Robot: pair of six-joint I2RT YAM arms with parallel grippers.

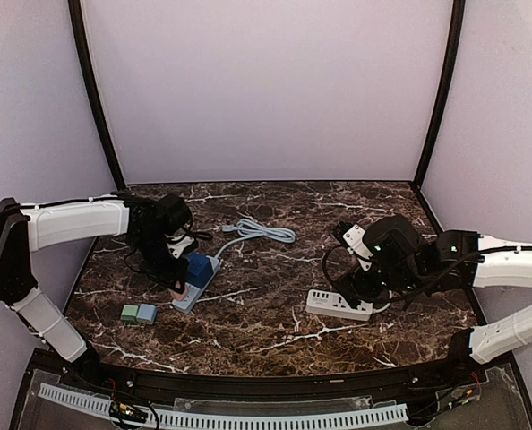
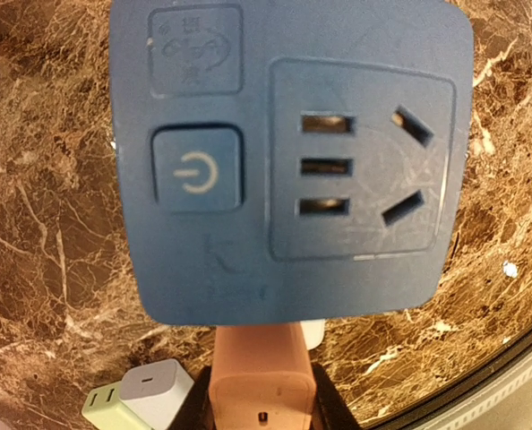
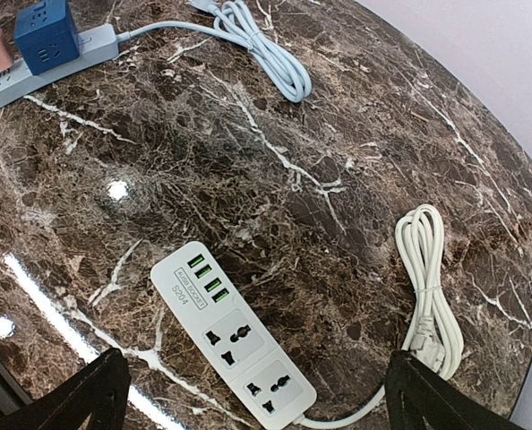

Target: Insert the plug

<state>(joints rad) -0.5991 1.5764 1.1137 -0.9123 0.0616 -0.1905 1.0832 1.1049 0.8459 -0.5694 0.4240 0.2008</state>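
Now the left gripper [image 1: 175,278] clamps a pink plug [image 2: 261,376] just beside the blue cube [image 2: 288,161] — the right gripper [image 3: 257,391] (well apart) gapes empty.

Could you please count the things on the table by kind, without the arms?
Power strips: 2, the pale blue strip and the white strip
Coiled cables: 2, the pale blue cable and the white cable
Small chargers: 2, the green charger and the grey charger
Blue cube socket: 1
Pink plug: 1
Total: 8
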